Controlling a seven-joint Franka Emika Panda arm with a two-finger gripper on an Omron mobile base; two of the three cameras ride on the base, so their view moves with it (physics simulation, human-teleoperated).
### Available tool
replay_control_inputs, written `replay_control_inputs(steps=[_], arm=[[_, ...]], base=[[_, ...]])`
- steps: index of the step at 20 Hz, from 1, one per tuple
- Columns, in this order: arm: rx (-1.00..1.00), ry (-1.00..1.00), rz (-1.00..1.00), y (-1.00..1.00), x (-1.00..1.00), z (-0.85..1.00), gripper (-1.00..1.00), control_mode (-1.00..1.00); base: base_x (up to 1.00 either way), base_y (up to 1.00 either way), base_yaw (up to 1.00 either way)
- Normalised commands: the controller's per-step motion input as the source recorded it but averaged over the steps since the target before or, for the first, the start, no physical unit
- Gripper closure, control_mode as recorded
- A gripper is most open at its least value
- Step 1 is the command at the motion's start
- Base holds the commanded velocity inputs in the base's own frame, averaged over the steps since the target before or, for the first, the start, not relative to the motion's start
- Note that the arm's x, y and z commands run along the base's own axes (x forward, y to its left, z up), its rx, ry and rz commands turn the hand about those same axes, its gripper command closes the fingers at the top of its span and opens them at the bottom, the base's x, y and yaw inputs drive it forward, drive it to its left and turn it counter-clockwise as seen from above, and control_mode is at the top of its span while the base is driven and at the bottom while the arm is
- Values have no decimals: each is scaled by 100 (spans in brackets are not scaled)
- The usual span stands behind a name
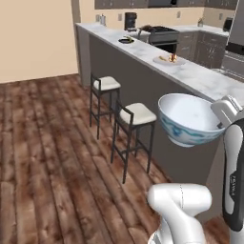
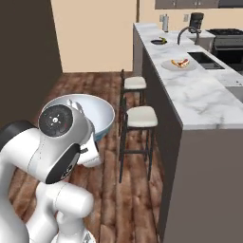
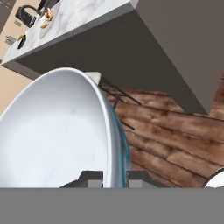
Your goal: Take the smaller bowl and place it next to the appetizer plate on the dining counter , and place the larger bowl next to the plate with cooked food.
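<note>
My gripper (image 3: 114,177) is shut on the rim of the larger bowl (image 1: 188,119), a deep white bowl with a blue-green pattern outside. I hold the bowl in the air beside the grey-brown front of the dining counter (image 1: 200,78), below its marbled top. The bowl (image 2: 97,111) is tilted a little and empty inside (image 3: 52,131). On the counter lies the pale plate with cooked food (image 1: 169,59) (image 2: 179,64), well ahead of the bowl. Farther along sits the dark appetizer plate (image 1: 126,40) (image 2: 159,42). The smaller bowl is out of view.
Two white-seated bar stools (image 1: 138,114) (image 1: 106,85) stand against the counter front, the nearer one just ahead of the bowl. A sink (image 2: 204,57) and faucet lie behind the counter, with a stove (image 1: 159,31) beyond. Wood floor (image 1: 47,143) stretches open to the left.
</note>
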Motion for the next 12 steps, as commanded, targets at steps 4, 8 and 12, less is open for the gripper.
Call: replay_control_inputs(steps=[4, 8, 12], arm=[[0, 0, 0, 0, 0, 0, 100, 100], [0, 0, 0, 0, 0, 0, 100, 100], [0, 0, 0, 0, 0, 0, 100, 100]], base=[[77, 42, -36], [73, 19, -31], [59, 18, -32]])
